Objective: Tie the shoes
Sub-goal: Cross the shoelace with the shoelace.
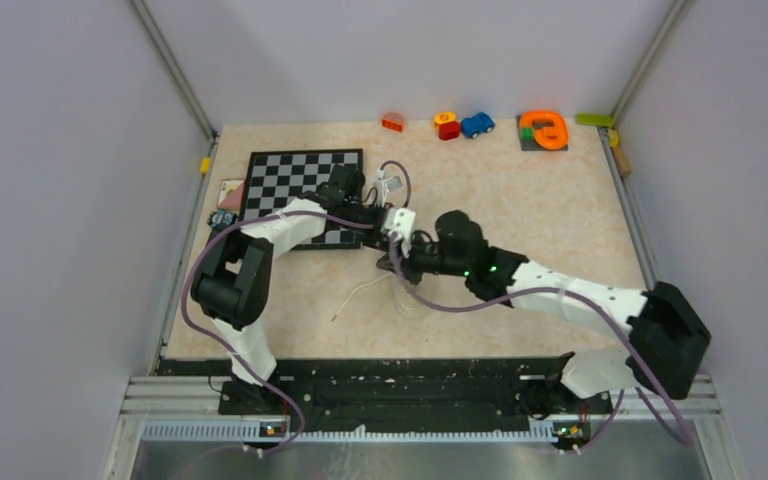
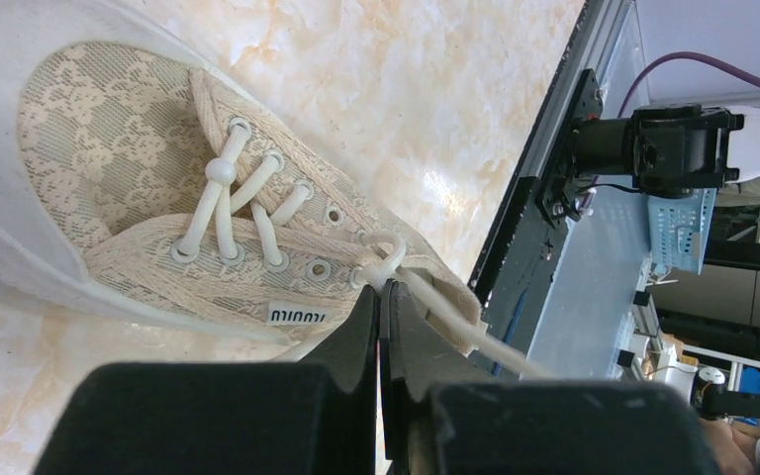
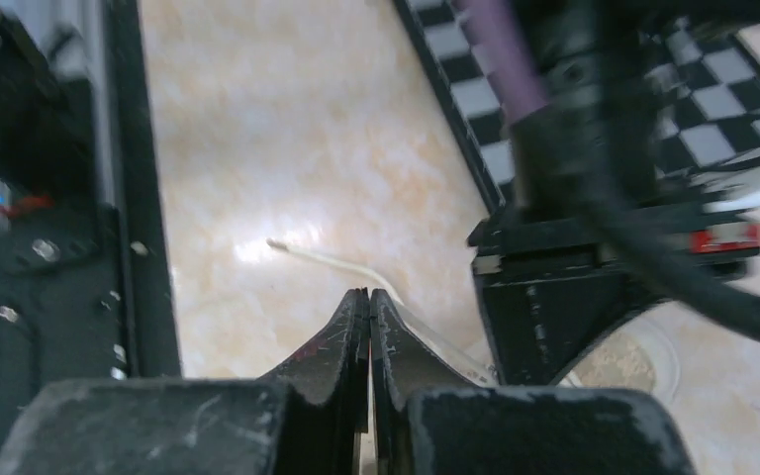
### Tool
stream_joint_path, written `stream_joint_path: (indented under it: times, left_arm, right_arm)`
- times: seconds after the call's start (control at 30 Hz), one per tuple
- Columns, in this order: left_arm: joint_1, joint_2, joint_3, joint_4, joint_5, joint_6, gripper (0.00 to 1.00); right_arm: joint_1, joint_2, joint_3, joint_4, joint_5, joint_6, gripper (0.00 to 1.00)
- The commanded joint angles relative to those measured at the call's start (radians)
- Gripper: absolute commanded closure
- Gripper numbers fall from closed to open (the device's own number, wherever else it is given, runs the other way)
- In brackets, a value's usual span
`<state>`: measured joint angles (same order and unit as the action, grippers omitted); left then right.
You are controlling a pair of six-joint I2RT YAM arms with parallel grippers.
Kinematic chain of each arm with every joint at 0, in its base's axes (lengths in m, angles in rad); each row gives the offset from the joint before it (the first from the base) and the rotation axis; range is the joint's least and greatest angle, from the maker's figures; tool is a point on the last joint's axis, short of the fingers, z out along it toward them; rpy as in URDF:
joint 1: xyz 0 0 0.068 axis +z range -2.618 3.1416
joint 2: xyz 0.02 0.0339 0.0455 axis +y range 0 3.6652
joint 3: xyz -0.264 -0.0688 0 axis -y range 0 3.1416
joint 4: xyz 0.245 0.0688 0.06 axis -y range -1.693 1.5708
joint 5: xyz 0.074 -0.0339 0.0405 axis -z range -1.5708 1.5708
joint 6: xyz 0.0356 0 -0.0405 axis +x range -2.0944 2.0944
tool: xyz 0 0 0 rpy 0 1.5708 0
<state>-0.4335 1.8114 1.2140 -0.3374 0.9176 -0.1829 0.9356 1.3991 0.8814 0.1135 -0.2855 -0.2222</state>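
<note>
The shoes show as one cream sneaker (image 2: 109,168) with a lace-pattern upper and white laces (image 2: 223,203). In the top view both arms cover most of it, and only a pale part (image 1: 412,300) shows. My left gripper (image 2: 381,290) is shut, its tips pinching the lace loop (image 2: 384,247) at the top eyelet. From there a lace strand (image 2: 475,332) runs taut past the right finger. My right gripper (image 3: 369,292) is shut well above the table. The loose lace end (image 3: 307,255) passes just behind its tips, and I see no lace between them.
A chessboard (image 1: 300,185) lies at the back left, partly under the left arm. Small toys (image 1: 477,124) and an orange piece (image 1: 545,130) line the far edge. The black front rail (image 1: 390,370) runs along the near edge. The left gripper's black body (image 3: 554,297) is close to the right of my right fingers.
</note>
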Motion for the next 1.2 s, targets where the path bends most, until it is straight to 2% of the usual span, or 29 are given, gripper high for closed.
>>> stream_joint_path:
  times: [0.0,0.3,0.33,0.37,0.4,0.43,0.53,0.63,0.77,0.87,0.97,1.17]
  left_arm:
    - [0.002,0.005,0.029,0.013,-0.005,0.014,1.0]
    - [0.001,0.003,0.029,0.008,-0.017,0.013,1.0]
    - [0.001,0.002,0.029,0.009,-0.015,0.011,1.0]
    - [0.001,0.001,0.027,0.011,-0.012,0.009,1.0]
    - [0.001,0.0,0.025,0.013,-0.009,0.007,1.0]
    - [0.001,-0.001,0.025,0.017,-0.007,0.004,1.0]
    - [0.001,-0.007,0.022,0.022,0.005,-0.002,1.0]
    - [0.001,-0.013,0.019,0.029,0.018,-0.006,1.0]
    - [0.001,-0.025,0.012,0.038,0.016,-0.01,0.85]
    - [0.001,-0.038,0.001,0.048,0.01,-0.011,0.72]
    - [0.002,-0.052,-0.01,0.066,0.009,-0.018,0.62]
    - [0.002,-0.051,-0.012,0.068,0.001,-0.015,0.58]
  right_arm:
    - [-0.115,-0.147,-0.04,0.175,-0.277,0.333,1.0]
    - [-0.308,-0.145,-0.043,0.367,-0.554,0.827,1.0]
    - [-0.315,-0.142,-0.028,0.309,-0.56,0.821,0.94]
    - [-0.317,-0.143,-0.008,0.206,-0.53,0.756,0.77]
    - [-0.315,-0.152,0.012,0.1,-0.477,0.664,0.66]
    - [-0.313,-0.162,0.01,0.035,-0.42,0.595,0.6]
    - [-0.312,-0.19,-0.025,-0.049,-0.321,0.457,0.58]
    - [-0.311,-0.209,-0.074,-0.052,-0.185,0.409,0.56]
    - [-0.311,-0.174,-0.079,-0.052,-0.072,0.385,0.56]
    - [-0.311,-0.152,-0.084,-0.023,-0.055,0.388,0.56]
    - [-0.311,-0.145,-0.097,0.007,-0.042,0.398,0.56]
    - [-0.312,-0.148,-0.107,0.013,-0.043,0.39,0.56]
